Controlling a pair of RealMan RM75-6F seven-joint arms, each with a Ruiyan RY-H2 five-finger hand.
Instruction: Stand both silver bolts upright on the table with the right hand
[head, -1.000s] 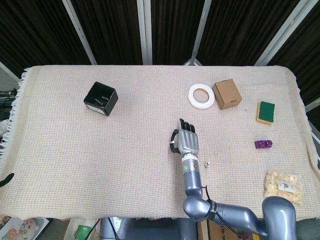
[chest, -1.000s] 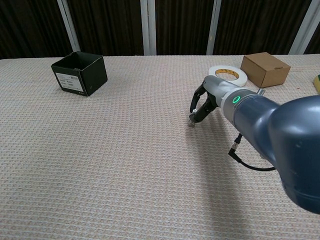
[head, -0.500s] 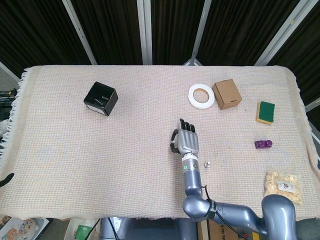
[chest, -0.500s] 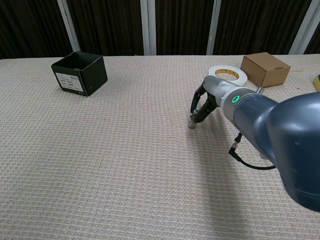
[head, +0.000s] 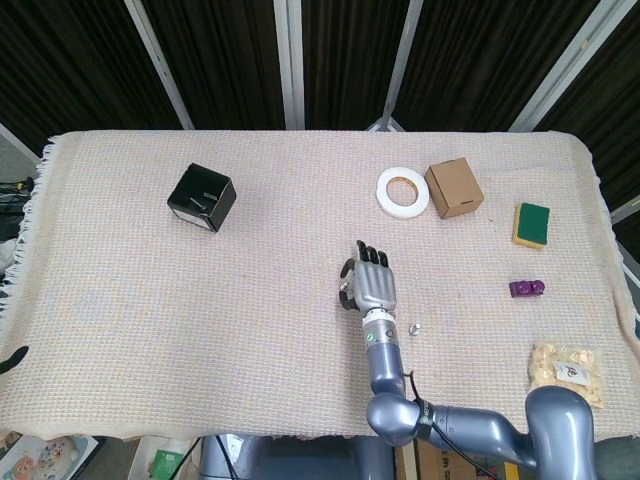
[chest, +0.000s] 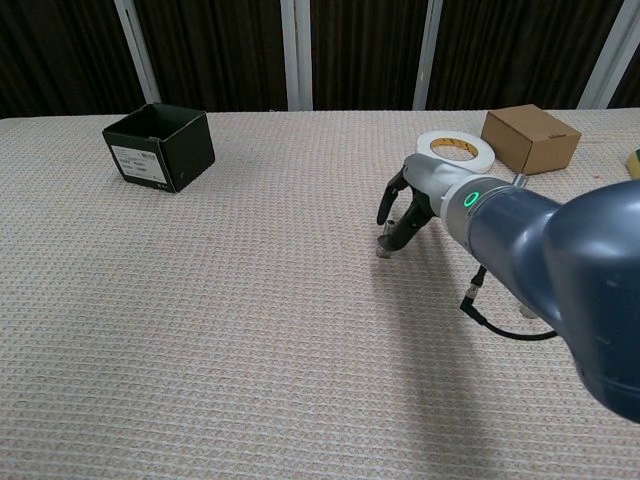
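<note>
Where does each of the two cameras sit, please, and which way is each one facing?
Head view: high above the near edge, looking steeply down on the whole table; shows the right arm and right robot hand.
Chest view: low at the near edge, looking across toward the dark back wall; the right forearm fills its right side.
Shared: right robot hand, black box, tape roll, cardboard box.

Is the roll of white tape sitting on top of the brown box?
No, the white tape roll lies flat on the table cloth beside the brown box, to its left in the head view.
</note>
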